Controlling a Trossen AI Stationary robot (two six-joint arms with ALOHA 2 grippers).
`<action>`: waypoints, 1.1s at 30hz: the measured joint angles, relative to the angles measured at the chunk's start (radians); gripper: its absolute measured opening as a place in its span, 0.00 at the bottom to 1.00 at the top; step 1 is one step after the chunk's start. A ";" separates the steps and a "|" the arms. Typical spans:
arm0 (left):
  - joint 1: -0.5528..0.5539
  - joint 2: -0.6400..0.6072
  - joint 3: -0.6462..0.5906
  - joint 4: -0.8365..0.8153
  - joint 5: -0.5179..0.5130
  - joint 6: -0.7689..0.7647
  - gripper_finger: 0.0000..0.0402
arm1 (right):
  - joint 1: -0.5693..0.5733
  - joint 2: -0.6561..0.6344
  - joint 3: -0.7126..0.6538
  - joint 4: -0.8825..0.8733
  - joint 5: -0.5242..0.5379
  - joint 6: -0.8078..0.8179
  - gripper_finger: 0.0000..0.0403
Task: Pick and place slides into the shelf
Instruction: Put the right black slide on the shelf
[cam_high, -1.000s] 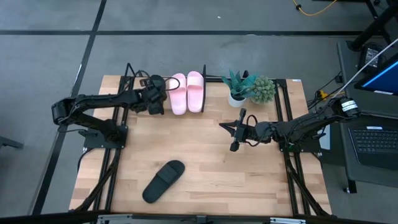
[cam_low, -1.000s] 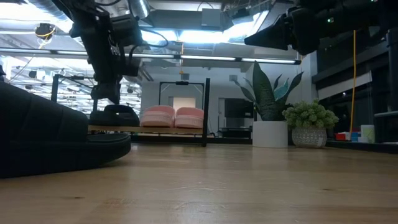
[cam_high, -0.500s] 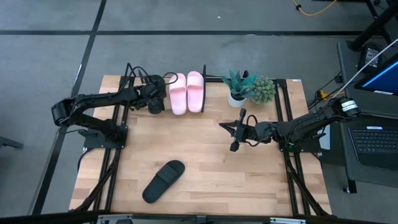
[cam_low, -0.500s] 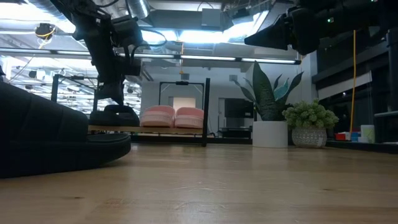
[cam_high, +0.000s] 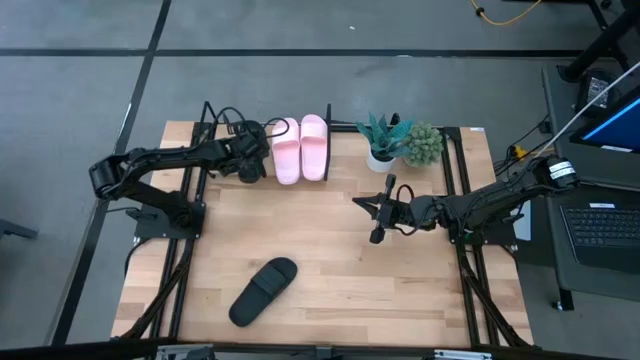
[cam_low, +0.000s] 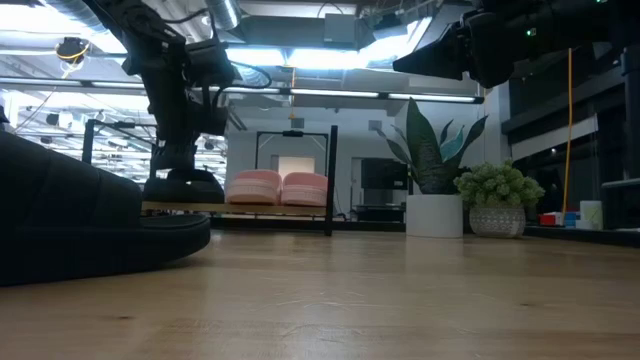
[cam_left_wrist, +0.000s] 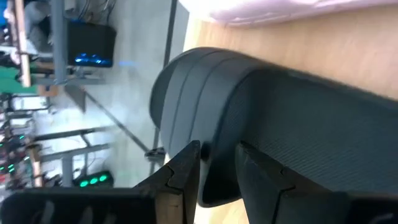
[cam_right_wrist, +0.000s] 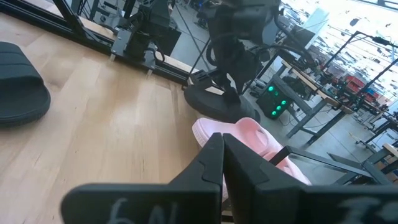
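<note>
While the right gripper waits over the middle of the table with its fingers pressed together, the left gripper works at the shelf on the far side. It has moved a little to the right since a second ago, closer to the pink slides. Seen from low down, it has also come down onto the black slide. That slide sits on the left part of the shelf, just beside the pink pair. The left fingers are close together, with the edge of the slide pinched between them, so the gripper seems to be holding it.

This likely means the slide is almost put away and only needs letting go. One more black slide lies on the near left of the table, well away from the shelf. It likely goes next.

The table is light wood. Two plants stand on the far right. Around the table is a grey floor, and a laptop sits off to the right.
</note>
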 joint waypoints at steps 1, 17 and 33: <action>0.000 0.003 0.000 0.001 -0.007 0.000 0.23 | 0.000 0.000 0.000 0.000 0.000 0.000 0.03; 0.000 0.003 0.000 0.026 -0.010 -0.011 0.07 | 0.000 0.000 0.000 0.000 0.000 0.000 0.03; -0.001 0.003 0.000 0.026 -0.006 -0.082 0.00 | 0.000 0.000 0.000 0.000 0.000 0.000 0.03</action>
